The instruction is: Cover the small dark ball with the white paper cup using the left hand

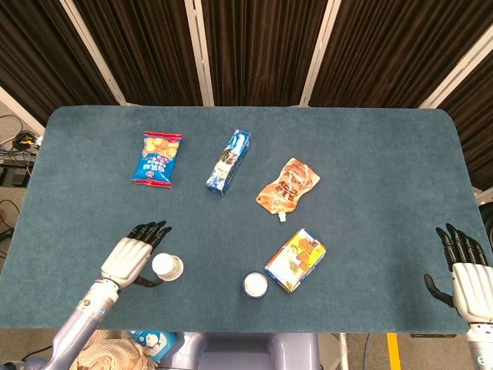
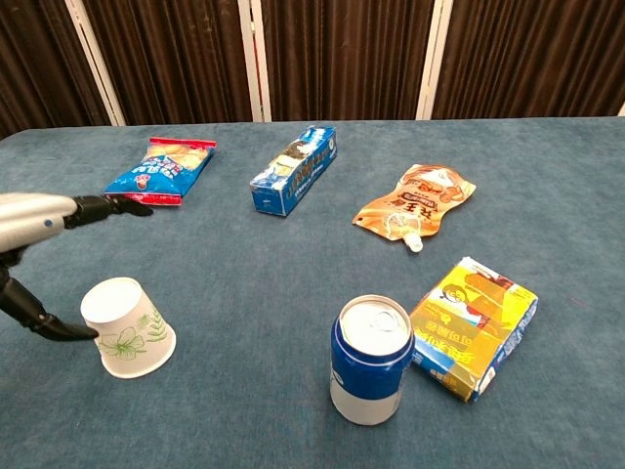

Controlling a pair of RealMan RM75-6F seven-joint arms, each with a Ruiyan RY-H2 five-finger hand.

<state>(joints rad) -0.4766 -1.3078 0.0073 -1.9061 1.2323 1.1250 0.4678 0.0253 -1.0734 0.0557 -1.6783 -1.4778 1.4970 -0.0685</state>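
The white paper cup with a green flower print stands mouth-down on the blue table near the front left, also seen in the chest view. No small dark ball shows in either view. My left hand lies just left of the cup, its fingers stretched out flat and away from it. Only the thumb tip reaches the cup's side, and whether it touches I cannot tell. My right hand hovers open at the table's front right corner, holding nothing.
A blue-and-white can stands upright right of the cup, with a yellow carton beside it. Farther back lie an orange pouch, a blue packet and a blue chips bag.
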